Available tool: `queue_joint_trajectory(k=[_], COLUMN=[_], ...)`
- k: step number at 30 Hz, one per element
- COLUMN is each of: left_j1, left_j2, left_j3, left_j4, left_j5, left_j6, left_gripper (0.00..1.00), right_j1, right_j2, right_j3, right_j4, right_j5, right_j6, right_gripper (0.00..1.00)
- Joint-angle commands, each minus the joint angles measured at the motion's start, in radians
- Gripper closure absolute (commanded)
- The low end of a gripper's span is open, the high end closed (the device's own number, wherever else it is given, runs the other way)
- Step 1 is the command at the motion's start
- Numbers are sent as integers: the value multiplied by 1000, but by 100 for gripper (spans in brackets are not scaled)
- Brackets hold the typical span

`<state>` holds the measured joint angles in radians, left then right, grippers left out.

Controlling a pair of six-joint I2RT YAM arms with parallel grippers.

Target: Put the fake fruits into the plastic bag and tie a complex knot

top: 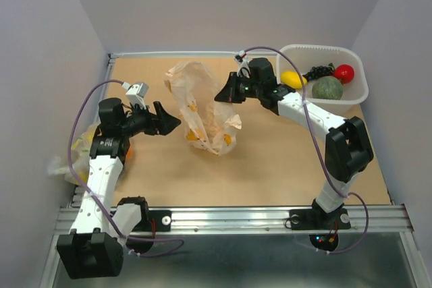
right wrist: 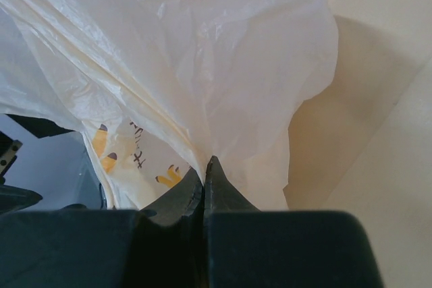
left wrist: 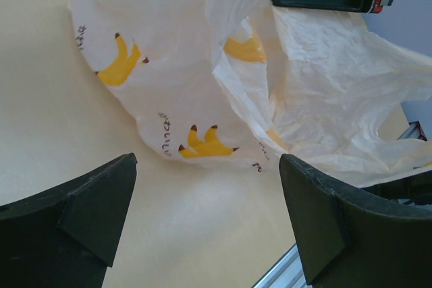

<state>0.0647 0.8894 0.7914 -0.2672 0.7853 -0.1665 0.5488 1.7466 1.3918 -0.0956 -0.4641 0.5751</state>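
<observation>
We see the bag hanging crumpled from the right fingers, about mid-desk and a little left of centre, between the two arms. It is thin, creased and cream-white, printed with yellow bananas and small dark lettering. Its upper part is drawn up toward the right arm.

The right fingers are pressed together on a gathered fold of the bag, and in the right wrist view the plastic fans out upward from that pinch. From above, this pinch sits on the bag's right edge, above the desk surface.

The left fingers are spread wide and grip nothing. They point at the bag's left side from just beside it. In the left wrist view the bag lies ahead of the two dark tips, with bare desk between them. One dark finger of the right arm shows in that view's top right corner.

At the far right corner stands a white tub. In it we make out a lemon, a red ball, a round green fruit and a dark bunch that may be grapes. We cannot tell whether the bag holds any fruit.

A second bag, yellowish, lies at the desk's left edge, partly hidden under the left arm.
</observation>
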Motion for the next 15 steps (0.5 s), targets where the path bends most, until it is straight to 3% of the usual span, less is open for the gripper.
queue_joint_trajectory(k=[1, 7, 9, 10, 11, 12, 13, 14, 15], left_j1=[-107, -190, -190, -190, -192, -190, -190, -187, -174], left_j2=[39, 166, 186, 200, 209, 210, 213, 209, 197], left_j3=[-41, -38, -29, -17, -5, -1, 8, 21, 50], left_j4=[262, 523, 554, 574, 577, 577, 550, 525, 502], left_j5=[-75, -139, -152, -144, -138, -136, -132, -135, -133], left_j6=[-117, -278, -297, -301, -309, -311, -288, -268, -254], left_gripper=[1, 2, 9, 16, 33, 42, 69, 87, 98], right_j1=[-3, -3, -3, -4, -4, -6, -15, -23, -35], right_j2=[22, 41, 44, 42, 45, 47, 53, 57, 63], right_j3=[-22, -14, -19, -25, -33, -37, -39, -42, -50], right_j4=[129, 149, 151, 151, 152, 152, 152, 152, 152], right_j5=[-103, -145, -143, -143, -146, -149, -154, -153, -148], right_j6=[48, 43, 22, 19, 2, -4, -26, -38, -49], right_gripper=[100, 100, 100, 100, 100, 100, 100, 100, 100])
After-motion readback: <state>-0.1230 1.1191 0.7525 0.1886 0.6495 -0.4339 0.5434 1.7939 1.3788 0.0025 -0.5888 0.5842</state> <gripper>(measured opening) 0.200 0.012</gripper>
